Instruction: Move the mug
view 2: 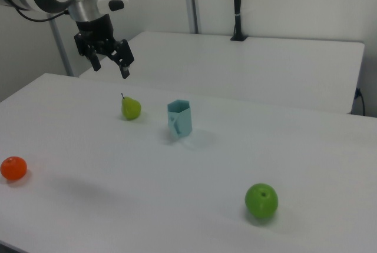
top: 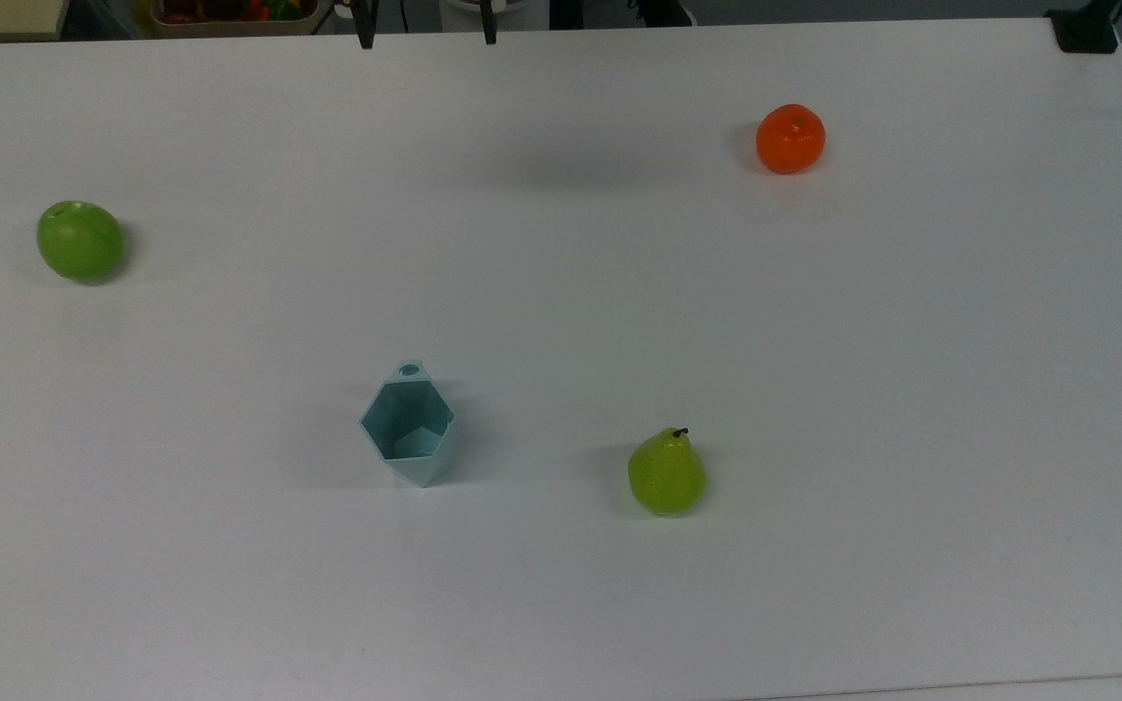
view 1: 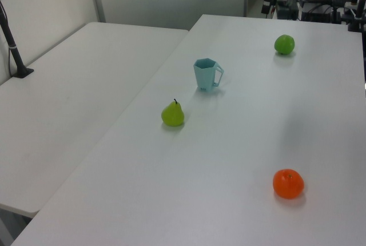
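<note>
Near the middle of the white tabletop [top: 561,604], somewhat toward the top view's lower edge, stands the mug [top: 408,428], upright with its mouth upward; the right view [view 2: 179,119] and the left view [view 1: 206,74] confirm that it rests on its narrow base and is held by nothing. Its handle tab with a round hole points toward the top view's upper edge, which leaves the faceted side walls free for a grasp from above. A pear [top: 666,473] sits near the mug on the top view's right, apart from it, while a green apple [top: 80,240] lies close to the top view's left edge and an orange [top: 790,139] lies toward the top view's upper right corner, both well apart from the mug. The spacing suggests that the fruits serve as distractors and should not hinder an approach. The gripper [view 2: 110,60] hangs high above the tabletop at the right view's upper left, over the side across the table from the pear, fingers spread apart and empty, pointing downward. Its two fingertips also appear at the upper edge of the top view [top: 426,29]. Judged from this arrangement, the task has not begun: the arm must travel to the mug, descend and close on its walls.
</note>
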Available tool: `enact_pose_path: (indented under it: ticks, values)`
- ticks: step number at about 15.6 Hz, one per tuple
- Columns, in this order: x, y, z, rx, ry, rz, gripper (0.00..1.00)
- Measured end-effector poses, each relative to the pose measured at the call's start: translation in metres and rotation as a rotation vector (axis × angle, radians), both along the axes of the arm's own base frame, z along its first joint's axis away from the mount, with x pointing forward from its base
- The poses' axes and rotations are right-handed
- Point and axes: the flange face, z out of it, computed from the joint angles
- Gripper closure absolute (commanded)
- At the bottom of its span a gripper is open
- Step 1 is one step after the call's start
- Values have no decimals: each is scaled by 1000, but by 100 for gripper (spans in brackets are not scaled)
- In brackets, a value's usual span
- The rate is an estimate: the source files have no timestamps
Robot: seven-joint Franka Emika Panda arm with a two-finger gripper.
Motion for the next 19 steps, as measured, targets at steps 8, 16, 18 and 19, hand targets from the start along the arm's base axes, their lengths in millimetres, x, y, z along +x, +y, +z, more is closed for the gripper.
enact_pose_path:
  ticks: [8,16,18,19]
  values:
    - [37,-2,-31,16,-81,-78,32]
    - [67,-9,-83,9,-91,-101,29]
    - [75,-9,-99,0,-91,-101,29]
    - [79,-10,-106,-1,-92,-101,29]
